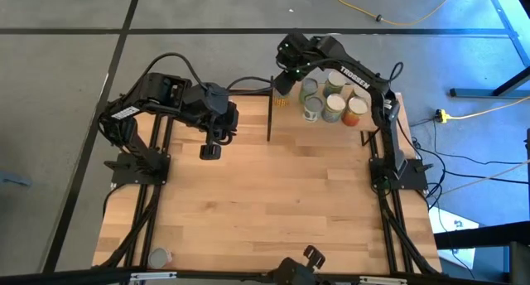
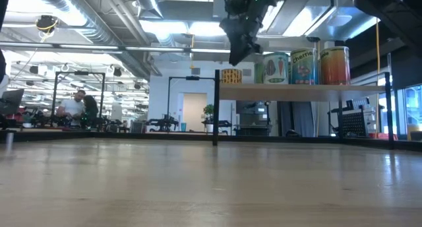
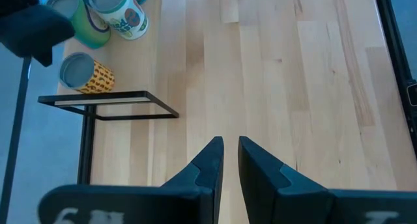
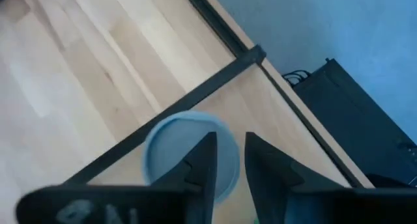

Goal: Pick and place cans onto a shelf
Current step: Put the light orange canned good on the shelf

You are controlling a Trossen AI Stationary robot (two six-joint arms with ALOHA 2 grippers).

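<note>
I see my right end effector (image 4: 228, 160), fingers a little apart, just above the yellow can (image 4: 189, 152) near the shelf (image 2: 303, 92) edge, and a bump might tip it off.

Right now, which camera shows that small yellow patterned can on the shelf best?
The left wrist view: the yellow patterned can shows lid and label, unobstructed. The low view shows its side only; the right wrist view only its lid; the high view barely a sliver.

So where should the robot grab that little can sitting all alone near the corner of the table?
By its round side, coming straight down from above. The can seems to stand upright on the table with its lid facing up, so one finger can probably slip down each side of the curved wall. The left gripper looks nearer to it.
</note>
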